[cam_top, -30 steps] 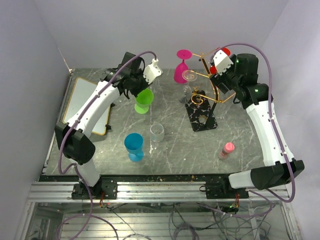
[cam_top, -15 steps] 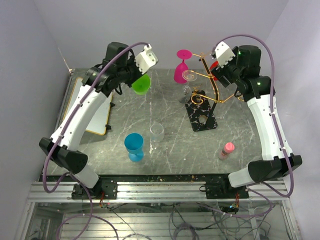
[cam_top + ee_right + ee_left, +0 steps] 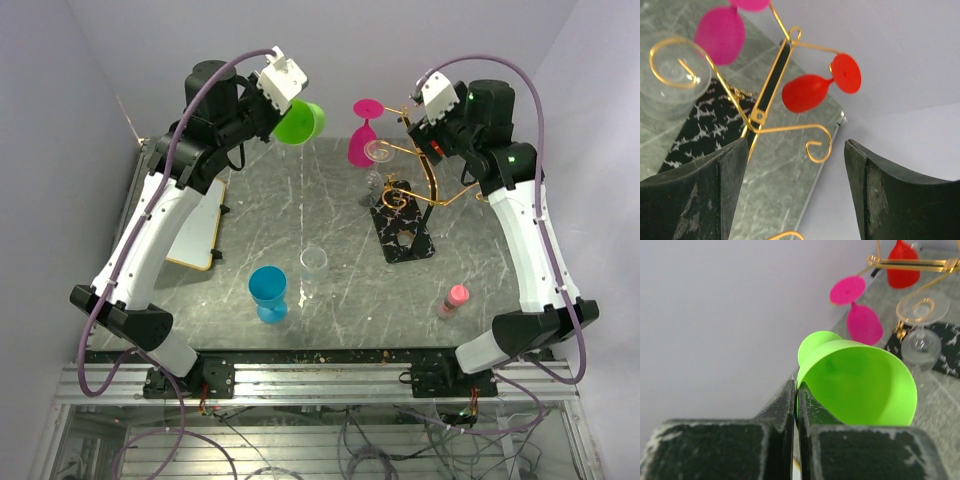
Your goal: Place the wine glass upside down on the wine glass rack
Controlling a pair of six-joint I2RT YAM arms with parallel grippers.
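The left arm is raised high over the back left of the counter (image 3: 330, 205). Its hand (image 3: 796, 390) is pinched tight on the wall of the green wine glass (image 3: 860, 385), one finger inside the bowl and one outside. The glass is carried in the air, tipped onto its side with the mouth facing the wrist camera and the foot pointing away. It is left of the wine glass rack (image 3: 430, 178) and well apart from it, touching nothing but the fingers.

The rack stands toward the back right of the counter on its black marbled base (image 3: 405, 238). A pink glass (image 3: 361, 142) hangs upside down from one gold arm on the left. A clear glass (image 3: 378, 152) hangs just beside it, its foot caught in a wire curl. A red glass (image 3: 807, 92) hangs on the far side.

The right hand (image 3: 796, 145) is held up near the top of the rack on its right, fingers spread wide with nothing between them. From its wrist view one curled gold arm shows in the gap, farther off.

Down on the counter, nearer the arm bases, a blue glass (image 3: 268, 293) stands upright. A small clear cup (image 3: 314, 264) stands just beside it, and a little pink bottle (image 3: 453, 298) is off to the right. A white board (image 3: 190, 235) lies along the left edge, partly hidden by the left arm.
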